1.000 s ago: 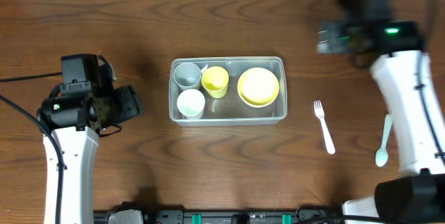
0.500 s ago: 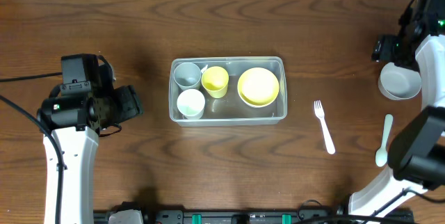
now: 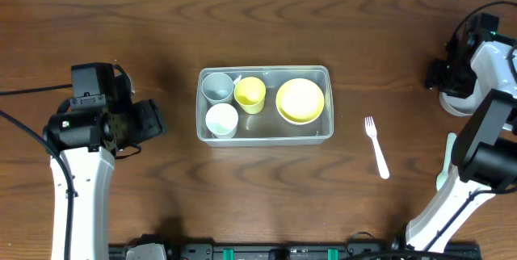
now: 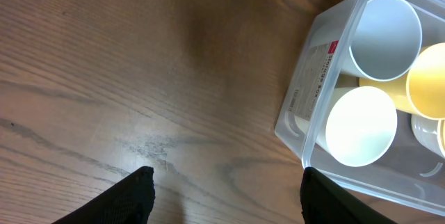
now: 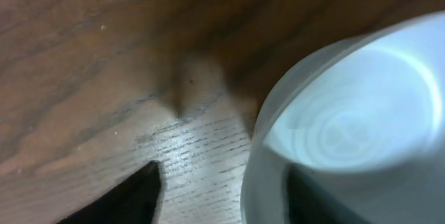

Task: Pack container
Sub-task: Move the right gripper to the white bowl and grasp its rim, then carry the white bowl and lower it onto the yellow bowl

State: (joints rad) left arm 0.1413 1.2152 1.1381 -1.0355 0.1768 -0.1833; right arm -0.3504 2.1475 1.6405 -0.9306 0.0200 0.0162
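Black-fingered right claw (image 5: 222, 186) astride the rim of a pale grey bowl (image 5: 348, 126) at the far right edge of the tabletop (image 5: 83, 57): one finger over bare wood, the other over the bowl. Grip not determinable from these views; fingers part-way apart, contact with the rim unclear. Outward from there, toward the middle: white fork (image 3: 376, 147) and pale spoon (image 3: 443, 181) lying loose, then the container (image 3: 266, 137), well apart from the right claw and to its left. Long axis of the container left to right, so that a short end wall, the one beside the yellow bowl (image 3: 300, 100), faces the right claw. Clear plastic, rounded corners, raised rim; inside, grey cup (image 3: 216, 86), white cup (image 3: 221, 119) and yellow cup (image 3: 250, 94) crowded at the left end. Left claw (image 3: 157, 120) nearer the container, just off its left end, spread wide over bare wood and holding nothing. Likely step: carrying the grey bowl leftward, probably onto the yellow bowl.
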